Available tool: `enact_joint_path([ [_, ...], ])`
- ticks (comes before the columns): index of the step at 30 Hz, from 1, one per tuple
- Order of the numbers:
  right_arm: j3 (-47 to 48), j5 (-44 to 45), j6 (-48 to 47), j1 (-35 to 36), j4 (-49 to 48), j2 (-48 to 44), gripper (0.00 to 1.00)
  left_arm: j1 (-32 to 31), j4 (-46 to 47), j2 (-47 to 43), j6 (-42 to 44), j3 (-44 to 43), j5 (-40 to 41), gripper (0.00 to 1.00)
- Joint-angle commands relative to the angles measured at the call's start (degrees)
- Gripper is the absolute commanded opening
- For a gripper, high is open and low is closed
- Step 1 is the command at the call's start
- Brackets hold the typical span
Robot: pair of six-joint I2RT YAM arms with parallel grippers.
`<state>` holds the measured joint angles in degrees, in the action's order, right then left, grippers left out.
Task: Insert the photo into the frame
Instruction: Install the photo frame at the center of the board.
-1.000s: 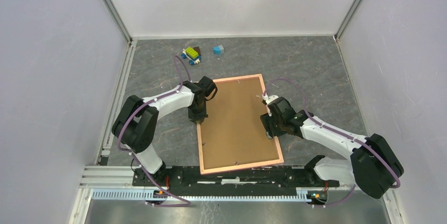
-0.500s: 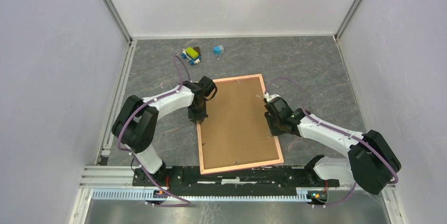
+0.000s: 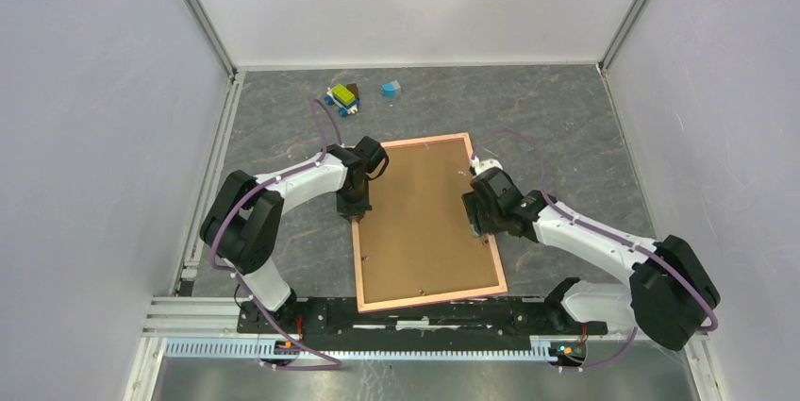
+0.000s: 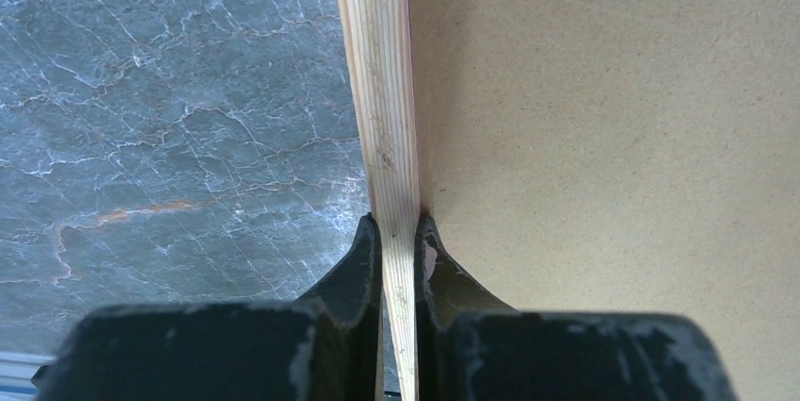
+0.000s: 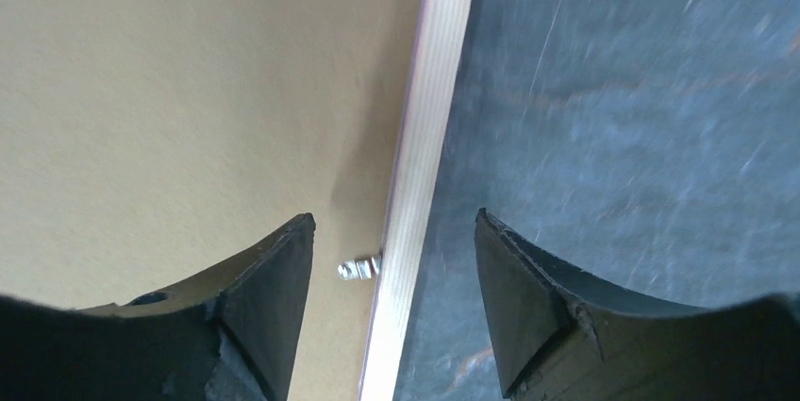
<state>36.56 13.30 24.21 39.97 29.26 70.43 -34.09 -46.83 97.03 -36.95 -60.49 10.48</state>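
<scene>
The pink-railed frame (image 3: 359, 264) lies flat on the grey table with its brown backing board (image 3: 420, 217) facing up. The photo is not in view. My left gripper (image 3: 354, 211) is shut on the frame's left rail (image 4: 382, 90), one finger on the table side and the other on the board (image 4: 604, 118). My right gripper (image 3: 479, 227) hangs open over the right rail (image 5: 443, 61). One fingertip is above the board (image 5: 189, 90) and the other above the table, neither touching the rail. A small metal tab (image 5: 358, 269) sticks out from the rail over the board, between the fingers.
A small toy-block car (image 3: 342, 97) and a blue block (image 3: 391, 89) lie at the back of the table. Grey walls close in both sides and the back. The arms' mounting bar (image 3: 425, 318) runs along the near edge, just below the frame's bottom rail.
My right gripper has shifted a little away along the frame's right rail. The left gripper and the frame have stayed put.
</scene>
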Motion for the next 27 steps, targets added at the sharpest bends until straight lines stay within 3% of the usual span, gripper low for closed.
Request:
enact_joint_path([
  [1, 7.13, 3.82, -5.92, -1.75, -7.70, 1.19, 0.71, 0.05, 0.00, 0.67, 6.55, 0.15, 4.20, 0.02],
  [7, 17.41, 4.04, -9.74, -4.98, -9.72, 14.89, 0.73, -0.03, 0.07, 0.35, 7.63, 0.20, 3.34, 0.02],
  [12, 23.02, 3.62, -11.91, -7.42, -11.19, 22.87, 0.70, -0.11, 0.08, 0.22, 7.77, 0.20, 3.17, 0.02],
  [27, 26.87, 2.04, -12.82, -10.22, -14.40, 32.51, 0.63, -0.11, 0.52, 0.55, 7.78, 0.22, 2.71, 0.02],
])
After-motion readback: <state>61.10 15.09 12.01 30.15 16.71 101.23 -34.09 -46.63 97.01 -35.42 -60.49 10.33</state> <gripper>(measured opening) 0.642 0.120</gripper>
